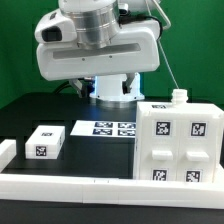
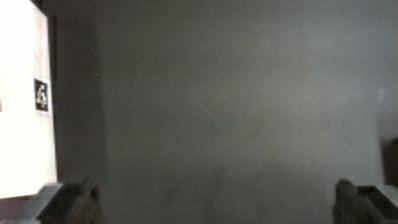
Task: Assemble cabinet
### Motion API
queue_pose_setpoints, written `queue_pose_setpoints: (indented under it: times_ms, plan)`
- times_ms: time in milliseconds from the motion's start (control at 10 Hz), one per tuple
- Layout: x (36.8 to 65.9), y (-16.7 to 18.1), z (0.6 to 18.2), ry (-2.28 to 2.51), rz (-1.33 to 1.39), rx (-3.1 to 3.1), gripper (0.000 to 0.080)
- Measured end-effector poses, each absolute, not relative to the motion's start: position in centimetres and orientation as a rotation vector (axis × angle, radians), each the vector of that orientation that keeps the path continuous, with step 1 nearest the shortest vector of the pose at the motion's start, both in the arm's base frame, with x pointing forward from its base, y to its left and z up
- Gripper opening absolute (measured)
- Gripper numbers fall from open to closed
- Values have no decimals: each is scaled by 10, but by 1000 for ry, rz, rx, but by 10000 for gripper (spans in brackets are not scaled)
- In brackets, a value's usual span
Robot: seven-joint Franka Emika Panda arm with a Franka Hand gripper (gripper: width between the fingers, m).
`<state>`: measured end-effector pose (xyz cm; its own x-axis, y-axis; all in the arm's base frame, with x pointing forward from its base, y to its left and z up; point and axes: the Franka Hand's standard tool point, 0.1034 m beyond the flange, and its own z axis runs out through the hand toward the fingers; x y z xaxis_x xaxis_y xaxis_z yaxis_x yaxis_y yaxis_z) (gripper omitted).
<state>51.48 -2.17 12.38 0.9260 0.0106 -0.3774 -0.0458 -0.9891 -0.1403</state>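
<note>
The cabinet (image 1: pixel 178 140) is a large white boxy body with two tall tagged doors. It stands on the black table at the exterior view's right, with a small white knob (image 1: pixel 179 97) on top. A small white tagged block (image 1: pixel 44 142) lies at the exterior view's left. The arm's white wrist (image 1: pixel 95 48) hangs high over the table's back, and its fingers show below it. In the wrist view my gripper (image 2: pixel 217 205) is open and empty over bare dark table, with its fingertips (image 2: pixel 71 200) wide apart. A white tagged piece (image 2: pixel 22 95) shows at one edge; I cannot tell which it is.
The marker board (image 1: pixel 108 128) lies flat on the table's middle, between the small block and the cabinet. A long low white rail (image 1: pixel 70 185) runs along the front edge and up the exterior view's left side. The arm's base (image 1: pixel 112 88) stands at the back.
</note>
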Motion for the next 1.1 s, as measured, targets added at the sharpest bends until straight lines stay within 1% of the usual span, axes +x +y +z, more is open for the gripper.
queue_pose_setpoints:
  times_ms: [100,200,400,500,600,900,1000,1100]
  plan:
    - [515,-22,124,27,577,-2938,649]
    - [516,-27,119,28,534,-2937,649]
    - [497,-69,91,145,440,-2935,649]
    - [493,-85,84,103,393,-2955,649]
    - [492,-93,83,71,381,-2957,649]
    - [493,-89,82,75,386,-2957,649]
    - [493,-93,78,55,364,-2971,649]
    - [491,-103,64,33,299,-3012,649]
